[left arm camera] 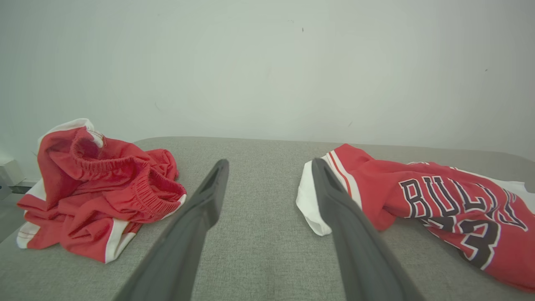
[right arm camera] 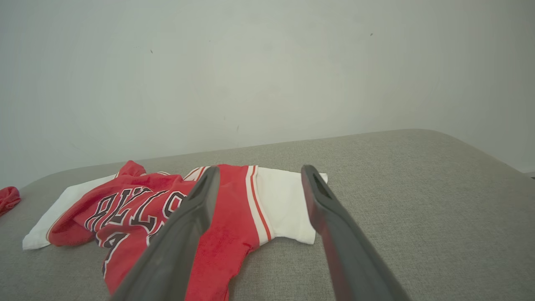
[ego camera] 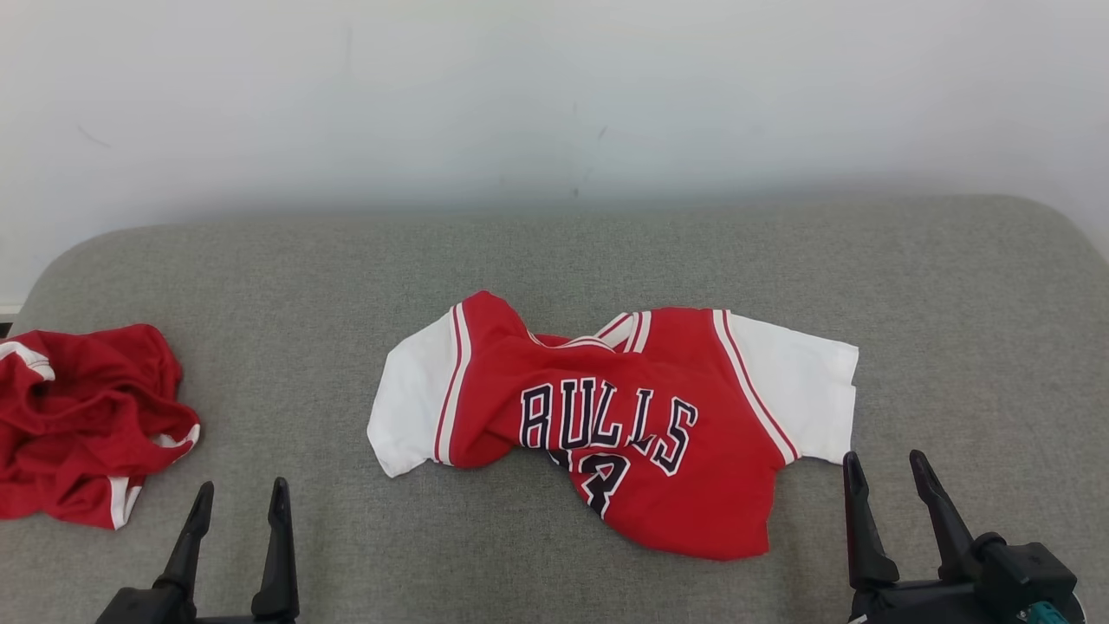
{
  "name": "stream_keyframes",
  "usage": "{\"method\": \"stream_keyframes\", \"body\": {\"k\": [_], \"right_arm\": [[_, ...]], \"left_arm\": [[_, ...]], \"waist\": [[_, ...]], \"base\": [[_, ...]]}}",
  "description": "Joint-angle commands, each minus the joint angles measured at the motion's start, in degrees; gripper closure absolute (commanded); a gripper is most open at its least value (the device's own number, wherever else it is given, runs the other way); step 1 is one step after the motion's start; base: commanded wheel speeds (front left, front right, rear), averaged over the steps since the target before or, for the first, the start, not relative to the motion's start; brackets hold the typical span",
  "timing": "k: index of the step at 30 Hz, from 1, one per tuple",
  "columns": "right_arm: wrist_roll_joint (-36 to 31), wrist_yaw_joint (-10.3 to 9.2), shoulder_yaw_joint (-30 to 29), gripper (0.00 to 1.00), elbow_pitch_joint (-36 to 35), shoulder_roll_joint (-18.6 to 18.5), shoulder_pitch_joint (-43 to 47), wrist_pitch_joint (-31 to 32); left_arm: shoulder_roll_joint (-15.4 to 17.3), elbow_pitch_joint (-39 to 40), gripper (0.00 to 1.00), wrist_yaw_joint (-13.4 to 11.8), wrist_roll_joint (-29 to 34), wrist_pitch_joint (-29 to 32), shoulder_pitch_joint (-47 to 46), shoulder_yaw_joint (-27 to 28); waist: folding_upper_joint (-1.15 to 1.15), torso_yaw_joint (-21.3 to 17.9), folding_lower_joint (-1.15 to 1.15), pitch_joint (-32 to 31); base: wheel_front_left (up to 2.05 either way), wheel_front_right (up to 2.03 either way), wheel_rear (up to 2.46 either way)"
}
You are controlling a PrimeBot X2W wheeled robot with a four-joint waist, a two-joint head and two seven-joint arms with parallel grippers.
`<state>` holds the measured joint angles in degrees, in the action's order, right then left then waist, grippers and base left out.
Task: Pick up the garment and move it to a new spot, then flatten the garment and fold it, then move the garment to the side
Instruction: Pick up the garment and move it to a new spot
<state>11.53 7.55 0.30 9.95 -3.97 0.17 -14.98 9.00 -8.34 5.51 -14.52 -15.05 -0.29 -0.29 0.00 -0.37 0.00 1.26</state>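
Left claw (ego camera: 241, 487) and right claw (ego camera: 884, 458) hover wide apart, empty — pick-up looks unstarted, next a reach onto the rumpled jersey (ego camera: 606, 425).

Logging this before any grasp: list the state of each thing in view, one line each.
Red-and-white Bulls jersey: crumpled, front up, on the grey padded surface, ungripped.
Red shorts with white trim: bunched in a heap, far left.
Left gripper: open, empty.
Right gripper: open, empty.

I record a grey fabric-covered table (ego camera: 606, 260) with rounded far corners. Near its middle lies a red-and-white jersey (ego camera: 641, 416) lettered BULLS, rumpled, its white sleeves spread. Well apart, at the left edge, red shorts (ego camera: 78, 416) lie bunched.
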Motion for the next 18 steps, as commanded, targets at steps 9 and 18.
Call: {"method": "stream_keyframes", "body": {"k": [9, 18], "right_arm": [[0.23, -0.13, -0.06, 0.00, -0.33, 0.16, -0.24, -0.28], [0.09, -0.13, 0.00, 0.00, -0.29, 0.10, -0.26, -0.28]], "left_arm": [[-1.23, -0.34, 0.00, 0.95, 1.75, -0.19, -0.15, 1.10], [-1.89, -0.39, 0.00, 1.57, 2.98, -0.19, -0.49, 1.67]], "waist": [[0.00, 0.18, 0.00, 0.39], [0.00, 0.27, 0.00, 0.50]], "base": [[0.00, 0.00, 0.00], [0.00, 0.00, 0.00]]}}
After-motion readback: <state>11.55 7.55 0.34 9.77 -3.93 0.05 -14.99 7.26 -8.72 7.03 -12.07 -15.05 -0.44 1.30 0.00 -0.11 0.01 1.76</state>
